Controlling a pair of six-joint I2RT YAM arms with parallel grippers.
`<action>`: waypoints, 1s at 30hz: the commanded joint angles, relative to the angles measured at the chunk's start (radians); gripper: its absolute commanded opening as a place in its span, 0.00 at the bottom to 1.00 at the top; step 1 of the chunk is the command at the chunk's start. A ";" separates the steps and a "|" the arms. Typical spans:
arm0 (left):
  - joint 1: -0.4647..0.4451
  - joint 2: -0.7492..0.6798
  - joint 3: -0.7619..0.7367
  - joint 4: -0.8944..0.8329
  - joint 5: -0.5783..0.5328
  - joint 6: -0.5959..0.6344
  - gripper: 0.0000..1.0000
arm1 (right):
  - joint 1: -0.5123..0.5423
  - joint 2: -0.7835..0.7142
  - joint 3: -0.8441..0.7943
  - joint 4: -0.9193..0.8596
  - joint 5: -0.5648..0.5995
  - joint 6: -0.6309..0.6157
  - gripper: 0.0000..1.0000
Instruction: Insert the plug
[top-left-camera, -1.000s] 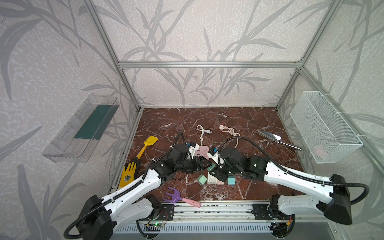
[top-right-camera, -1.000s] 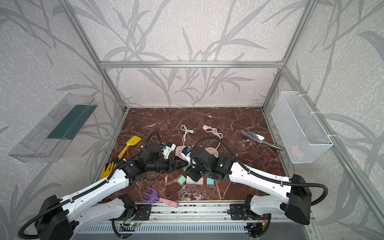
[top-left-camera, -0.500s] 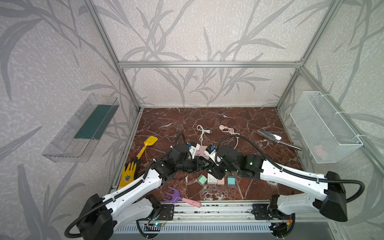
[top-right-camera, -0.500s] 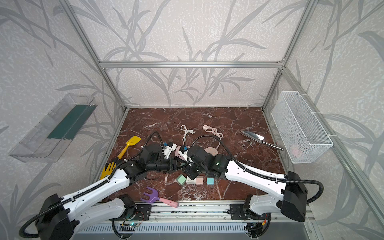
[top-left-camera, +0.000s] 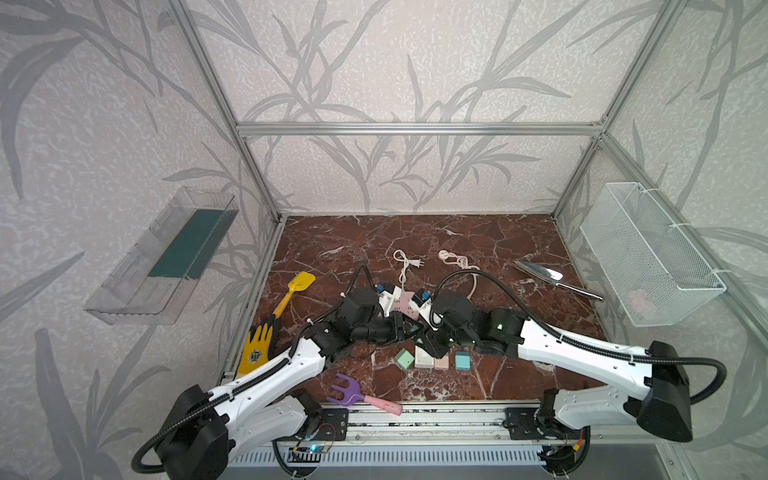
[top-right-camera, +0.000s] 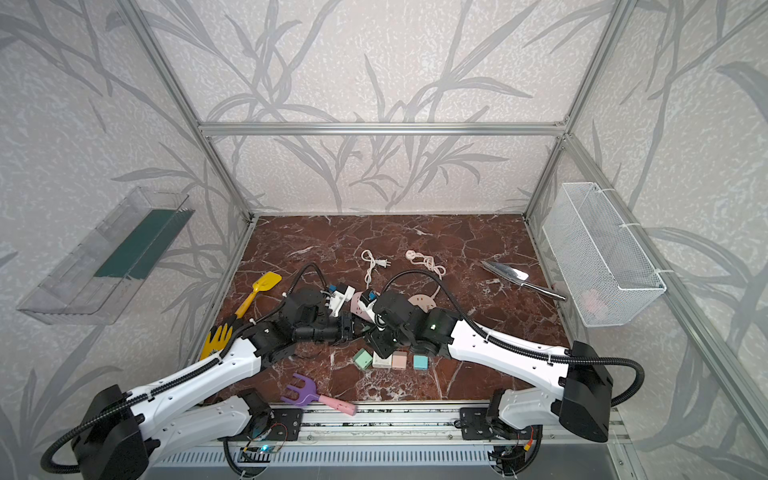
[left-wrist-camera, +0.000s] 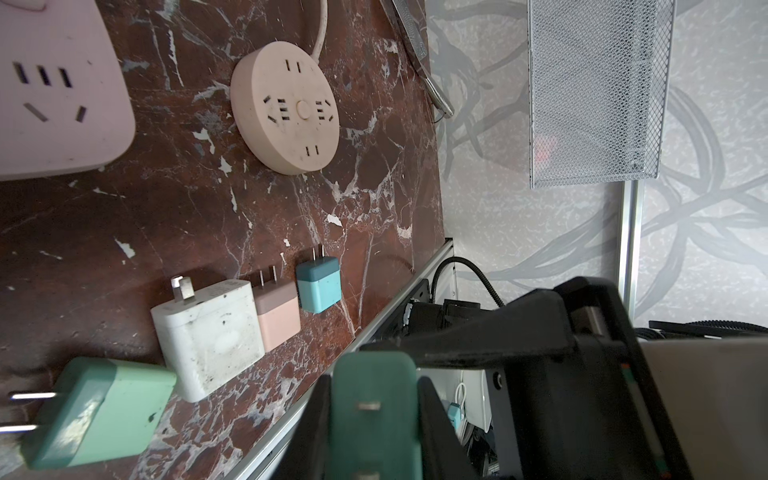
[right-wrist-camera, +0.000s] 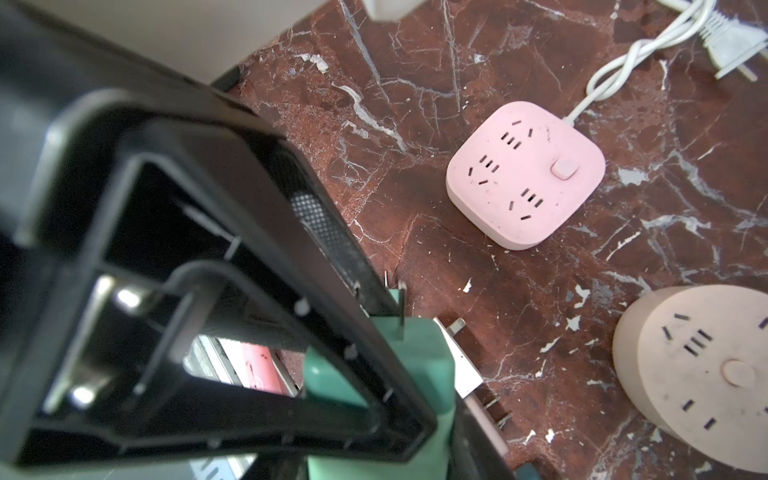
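Two claws, left gripper (top-left-camera: 404, 328) & right gripper (top-left-camera: 424, 338), met mid-table in a top view. L wrist view: left had just pinched green plug (left-wrist-camera: 374, 419). R wrist view: right's spread unclear; pink socket (right-wrist-camera: 525, 174) nearby. Handover likely done.

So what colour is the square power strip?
The square power strip is pink; it shows best in the right wrist view.

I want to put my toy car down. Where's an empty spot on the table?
The widest bare marble runs along the back wall, behind the white cord and pink cord. A smaller patch lies between the trowel and the right arm. The middle is crowded: left arm, pink power strip, row of plugs.
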 joint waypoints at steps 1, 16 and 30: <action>-0.002 -0.024 -0.022 -0.020 -0.058 -0.023 0.00 | -0.017 -0.010 0.022 0.066 0.004 0.027 0.77; 0.134 0.066 -0.051 0.398 -0.064 -0.424 0.00 | -0.136 -0.301 -0.223 0.216 0.078 0.114 0.63; 0.141 0.092 0.035 0.477 0.004 -0.818 0.00 | -0.255 -0.354 -0.317 0.525 -0.137 0.002 0.74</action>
